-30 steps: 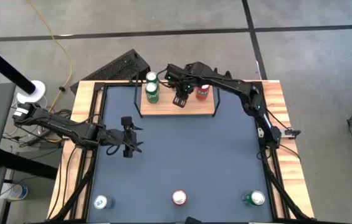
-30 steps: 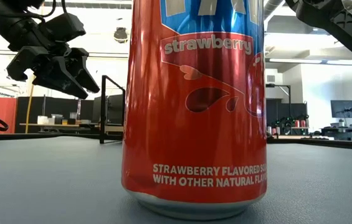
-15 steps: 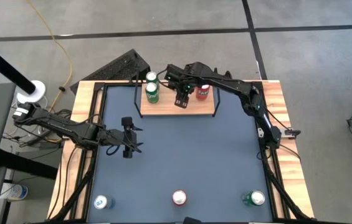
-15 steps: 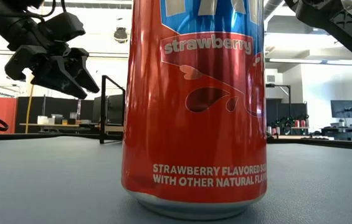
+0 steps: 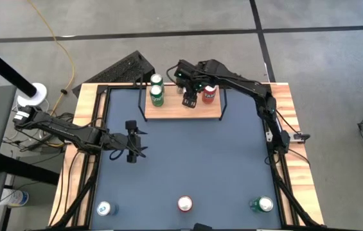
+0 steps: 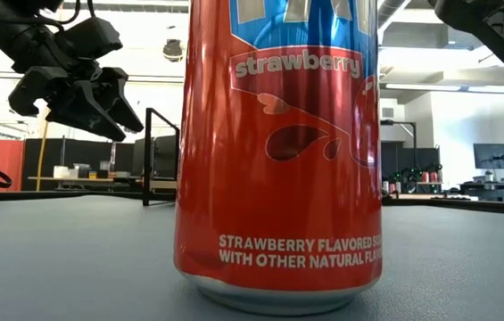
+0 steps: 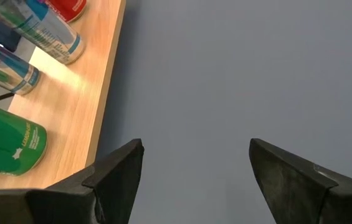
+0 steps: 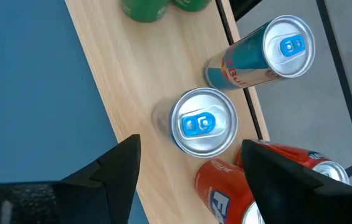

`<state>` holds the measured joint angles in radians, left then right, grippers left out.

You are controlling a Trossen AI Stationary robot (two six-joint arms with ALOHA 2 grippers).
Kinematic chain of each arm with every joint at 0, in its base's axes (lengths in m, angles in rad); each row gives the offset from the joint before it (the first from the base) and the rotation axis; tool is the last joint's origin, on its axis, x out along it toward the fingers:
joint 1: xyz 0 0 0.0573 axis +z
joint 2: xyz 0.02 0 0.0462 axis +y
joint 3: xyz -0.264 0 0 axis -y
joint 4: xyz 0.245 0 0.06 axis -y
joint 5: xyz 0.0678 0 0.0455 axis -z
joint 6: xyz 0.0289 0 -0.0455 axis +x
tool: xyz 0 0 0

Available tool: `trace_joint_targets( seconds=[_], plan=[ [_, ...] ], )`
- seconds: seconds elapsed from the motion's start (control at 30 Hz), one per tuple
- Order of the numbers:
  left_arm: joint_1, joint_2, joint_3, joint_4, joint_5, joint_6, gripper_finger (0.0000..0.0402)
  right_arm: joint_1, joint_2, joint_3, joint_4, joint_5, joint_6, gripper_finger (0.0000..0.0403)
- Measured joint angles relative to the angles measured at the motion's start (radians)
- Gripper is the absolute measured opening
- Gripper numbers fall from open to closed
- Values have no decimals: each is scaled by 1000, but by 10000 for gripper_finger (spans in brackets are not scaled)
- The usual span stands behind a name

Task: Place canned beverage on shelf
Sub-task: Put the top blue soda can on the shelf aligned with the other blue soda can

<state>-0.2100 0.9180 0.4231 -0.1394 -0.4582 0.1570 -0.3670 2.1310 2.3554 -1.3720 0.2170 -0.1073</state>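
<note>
Grey table [image 5: 187, 160], right gripper [image 5: 189, 99] open-fingered above shelf [image 5: 184, 110] cans.

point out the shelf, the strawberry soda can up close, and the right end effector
shelf [image 5: 210, 110]: high view, bare wood near its front right corner.
strawberry soda can [image 6: 278, 152]: low view, middle of its red side.
right end effector [image 5: 189, 100]: high view, midway between its fingertips, above the shelf.

Both arms matte black, jointed links, black cabling along segments. Left end effector [image 5: 132, 150]: two flat angular black fingers [image 7: 110, 180], wedge-shaped, no markings visible. Right end effector [image 5: 189, 101]: same black finger [image 8: 116, 165] geometry, green indicator glow near wrist.
</note>
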Motion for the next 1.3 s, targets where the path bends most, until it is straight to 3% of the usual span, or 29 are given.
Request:
trace_joint_targets(
  seconds=[0.43, 0.63, 0.87, 1.3],
  plan=[
    [0, 0, 0, -2, 2, 0, 282, -69, 0, -21, 4, -113, -224, 282],
    [0, 0, 0, -3, 2, 0, 282, -70, 0, -21, 18, -114, -292, 282],
    [0, 0, 0, -3, 3, 0, 282, -32, 0, -21, 50, -114, -507, 282],
    [0, 0, 0, -5, 8, 0, 282, -41, 45, -20, 70, -112, -687, 282]
  ],
)
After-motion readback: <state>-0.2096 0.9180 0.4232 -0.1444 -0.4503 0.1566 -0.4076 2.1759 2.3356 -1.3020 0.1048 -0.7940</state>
